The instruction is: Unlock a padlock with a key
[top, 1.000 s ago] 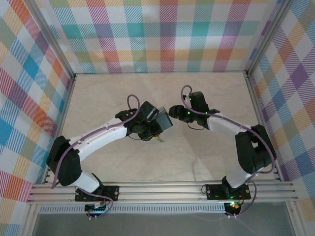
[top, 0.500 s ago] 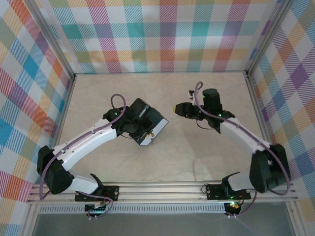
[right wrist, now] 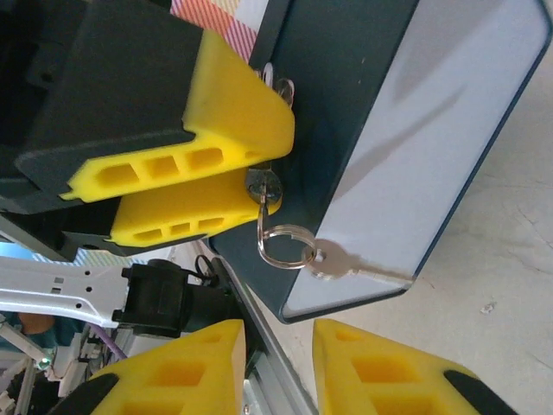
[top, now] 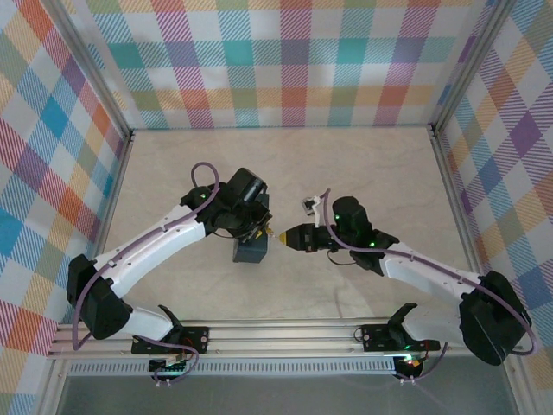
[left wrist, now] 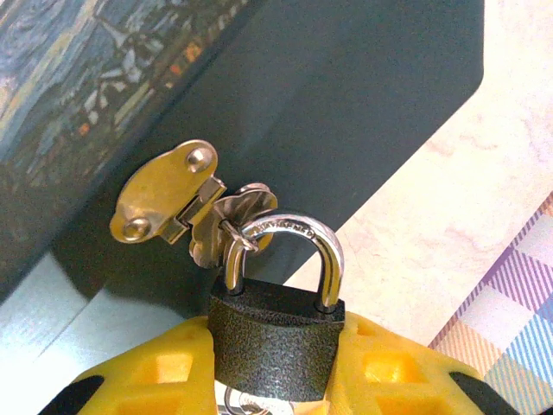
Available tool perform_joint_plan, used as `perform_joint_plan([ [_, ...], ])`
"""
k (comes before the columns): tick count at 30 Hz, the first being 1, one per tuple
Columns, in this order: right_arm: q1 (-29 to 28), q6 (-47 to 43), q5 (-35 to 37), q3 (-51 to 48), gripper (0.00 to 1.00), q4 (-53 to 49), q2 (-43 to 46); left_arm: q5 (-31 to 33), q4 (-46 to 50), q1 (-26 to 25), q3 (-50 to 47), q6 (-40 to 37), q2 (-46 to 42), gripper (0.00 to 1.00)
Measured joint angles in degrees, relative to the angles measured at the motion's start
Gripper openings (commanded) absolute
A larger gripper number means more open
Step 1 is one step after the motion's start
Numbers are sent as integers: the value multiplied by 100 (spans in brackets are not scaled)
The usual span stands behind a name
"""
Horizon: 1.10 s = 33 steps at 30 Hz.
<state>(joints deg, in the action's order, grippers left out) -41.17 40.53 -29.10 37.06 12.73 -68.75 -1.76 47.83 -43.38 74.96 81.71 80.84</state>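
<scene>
MID-TABLE, overhead feed: My left arm (top: 147, 249) sweeps up from its base and bends inward, its wrist turned down over the painted tin (top: 249, 252). My right arm (top: 423, 270) stretches low and long to the left, with the yellow-tipped right gripper (top: 289, 235) levelled just beside the tin.

The two meet over a pale, marble-patterned table (top: 371, 173), boxed in on three sides by walls (top: 285, 60) of pastel plaid.

On my left wrist feed, the left gripper (left wrist: 276, 367) pinches the padlock (left wrist: 276, 333) by its dark, textured body between yellow fingers (left wrist: 147, 376). The lock's silver shackle (left wrist: 298, 238) is threaded through the brass hasp (left wrist: 168, 192) on the tin's dark side.

On my right wrist feed, the key (right wrist: 350, 266) dangles from a split ring (right wrist: 281, 246) that hangs from the lock's lower end, and it lies across the tin's pale face. What the ring hooks onto there is a second key, sitting in the lock's keyhole.

The right gripper's own fingers (right wrist: 173, 376) stand apart with nothing between them, close below the key but not touching it.
</scene>
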Motion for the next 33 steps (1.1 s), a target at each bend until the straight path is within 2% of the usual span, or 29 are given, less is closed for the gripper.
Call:
perform_joint_plan([
  [8,-160,90,308,0,18,409,-157,22,-15,2,9,17,0,7],
  [24,-409,114,533,160,18,739,-570,15,-153,76,-66,146,-11,6],
  [33,-420,223,702,190,6,796,-621,11,-205,83,-85,168,-13,3],
])
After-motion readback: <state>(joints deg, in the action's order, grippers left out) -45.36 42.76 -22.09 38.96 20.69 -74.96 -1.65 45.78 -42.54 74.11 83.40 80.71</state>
